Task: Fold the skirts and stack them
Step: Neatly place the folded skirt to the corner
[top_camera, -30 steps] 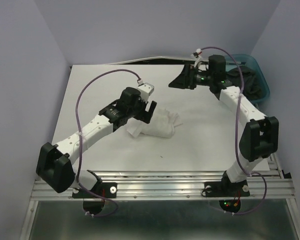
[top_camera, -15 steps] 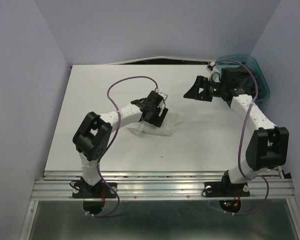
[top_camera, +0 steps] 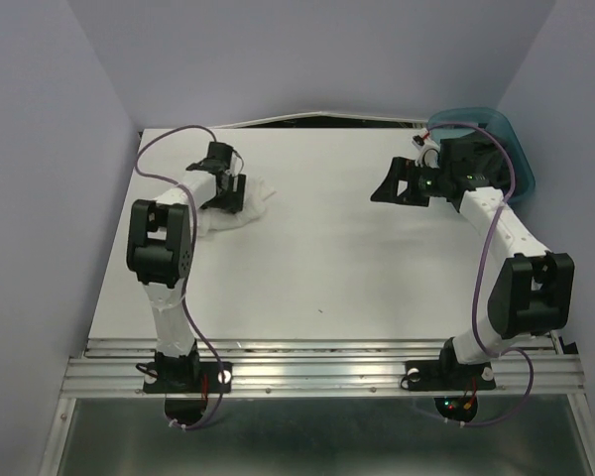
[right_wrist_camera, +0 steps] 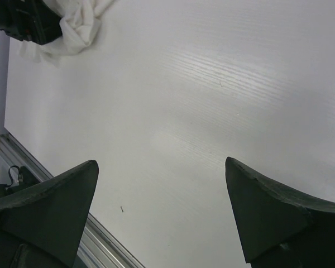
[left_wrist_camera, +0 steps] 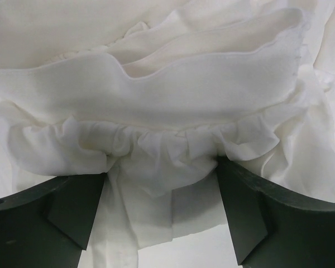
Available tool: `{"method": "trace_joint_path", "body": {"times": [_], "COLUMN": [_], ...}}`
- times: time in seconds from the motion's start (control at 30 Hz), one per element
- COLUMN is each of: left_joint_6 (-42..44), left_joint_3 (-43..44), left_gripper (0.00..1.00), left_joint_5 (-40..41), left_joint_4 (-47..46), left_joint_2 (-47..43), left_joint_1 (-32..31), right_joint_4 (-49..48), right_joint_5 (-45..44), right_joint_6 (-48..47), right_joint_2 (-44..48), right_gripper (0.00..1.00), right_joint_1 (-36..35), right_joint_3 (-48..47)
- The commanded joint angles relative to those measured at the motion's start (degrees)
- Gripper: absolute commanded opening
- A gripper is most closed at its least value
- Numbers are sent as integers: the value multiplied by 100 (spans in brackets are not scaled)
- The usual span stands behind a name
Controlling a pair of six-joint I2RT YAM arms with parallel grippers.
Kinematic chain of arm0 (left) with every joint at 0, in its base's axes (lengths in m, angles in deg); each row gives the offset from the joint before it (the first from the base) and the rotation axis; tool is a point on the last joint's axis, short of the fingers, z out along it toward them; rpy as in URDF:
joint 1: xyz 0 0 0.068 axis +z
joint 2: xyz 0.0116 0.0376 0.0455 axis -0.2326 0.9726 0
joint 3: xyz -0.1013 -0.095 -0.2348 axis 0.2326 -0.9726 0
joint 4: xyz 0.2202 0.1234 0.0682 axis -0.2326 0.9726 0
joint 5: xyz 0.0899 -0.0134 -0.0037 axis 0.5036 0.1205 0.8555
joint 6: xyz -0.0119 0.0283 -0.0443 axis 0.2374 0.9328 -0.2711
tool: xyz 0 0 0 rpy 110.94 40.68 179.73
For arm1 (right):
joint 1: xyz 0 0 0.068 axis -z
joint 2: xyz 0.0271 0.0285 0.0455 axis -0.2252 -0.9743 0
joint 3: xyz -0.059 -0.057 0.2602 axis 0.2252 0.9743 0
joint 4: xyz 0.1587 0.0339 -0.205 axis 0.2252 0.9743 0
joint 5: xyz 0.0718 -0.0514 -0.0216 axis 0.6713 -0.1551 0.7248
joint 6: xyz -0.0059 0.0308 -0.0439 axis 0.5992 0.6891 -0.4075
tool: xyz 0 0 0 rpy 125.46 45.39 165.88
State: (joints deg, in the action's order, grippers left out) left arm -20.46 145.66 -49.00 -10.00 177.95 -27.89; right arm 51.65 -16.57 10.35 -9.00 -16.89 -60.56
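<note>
The white ruffled skirt [top_camera: 252,206] lies bunched at the far left of the table. My left gripper [top_camera: 227,194] is down on its edge, jaws wide apart, and the ruffled hem [left_wrist_camera: 156,95] fills the gap between the fingers [left_wrist_camera: 72,206]. The skirt also shows in the right wrist view [right_wrist_camera: 78,28]. My right gripper [top_camera: 387,186] is open and empty, held above bare table [right_wrist_camera: 161,163] at the right. The charcoal-black skirt [top_camera: 506,157] lies in the teal bin, partly hidden by my right arm.
The teal plastic bin [top_camera: 473,112] stands at the back right corner. The metal rail [top_camera: 317,362] runs along the near edge. Purple walls close in both sides, and a dark gap runs along the far edge.
My left gripper has swept from the table's middle to the far left, and the white skirt has moved with it. My right gripper has shifted slightly right.
</note>
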Motion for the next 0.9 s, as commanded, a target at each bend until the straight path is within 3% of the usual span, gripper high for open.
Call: {"method": "trace_joint_path", "body": {"times": [0.0,0.17,0.4,0.67,0.87], "left_joint_6": [922,2291,3665,3982,3930], "left_joint_3": [-320,-339,-259,-418,3], "left_gripper": [95,98,95,95,99], "left_joint_5": [8,-688,-1198,-1259,-1663], "left_joint_4": [186,220,422,475,527], "left_joint_2": [-236,-404,-333,-500,-1500], "left_joint_1": [984,2162,2569,2604,2569], "right_joint_4": [70,123,114,202,316], "right_joint_5": [-69,-52,10,18,-87], "right_joint_6": [-155,-182,-155,-217,-208], "right_joint_2": [180,207,145,154,136], "right_gripper": [100,100,100,100,100], "right_joint_1": [63,63,63,63,124], "right_joint_3": [-281,-238,-272,-369,-781]}}
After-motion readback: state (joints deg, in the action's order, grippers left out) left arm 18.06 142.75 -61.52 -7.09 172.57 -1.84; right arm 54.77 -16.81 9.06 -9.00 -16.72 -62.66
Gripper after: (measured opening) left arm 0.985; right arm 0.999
